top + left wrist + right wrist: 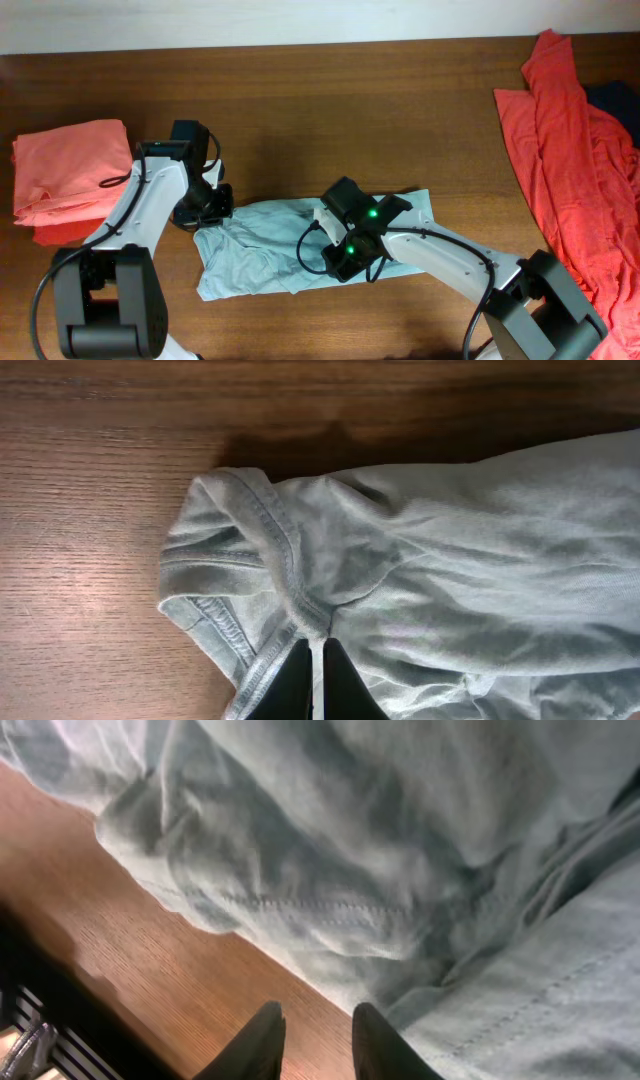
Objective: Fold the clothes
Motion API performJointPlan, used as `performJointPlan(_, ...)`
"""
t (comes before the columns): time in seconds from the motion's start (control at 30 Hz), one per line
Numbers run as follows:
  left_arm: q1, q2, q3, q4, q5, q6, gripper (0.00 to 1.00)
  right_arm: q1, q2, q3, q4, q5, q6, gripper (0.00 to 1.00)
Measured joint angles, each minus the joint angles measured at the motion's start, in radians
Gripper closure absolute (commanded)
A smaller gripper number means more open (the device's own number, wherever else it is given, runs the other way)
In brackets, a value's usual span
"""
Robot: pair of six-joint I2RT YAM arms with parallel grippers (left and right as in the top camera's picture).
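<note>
The left hand [312, 685] is closed, pinching a seam fold at the left end of the T-shirt [450, 560]. The right hand [315, 1045] is open, jaws apart over the T-shirt's hem. It seems not to touch the cloth, though the view is tight. The T-shirt lies rumpled at the worktop's middle front, between both arms. A folded salmon garment [70, 175] sits far left, and a red garment [570, 150] is heaped far right.

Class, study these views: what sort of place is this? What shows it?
Probably a robot lab bench: a wooden table, the left gripper and right gripper at a grey-blue T-shirt, with salmon-pink garments and red garments at the sides.
</note>
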Motion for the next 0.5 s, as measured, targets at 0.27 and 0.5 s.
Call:
performJointPlan(0.27,0.000,0.000,0.000,-0.001,0.000,-0.004,0.68,0.000,-0.003,0.009,-0.133,0.104,0.010,0.72)
performJointPlan(0.5,0.000,0.000,0.000,-0.014,-0.004,0.006,0.35,-0.019,-0.140,0.155,-0.306,0.334,0.081,0.48)
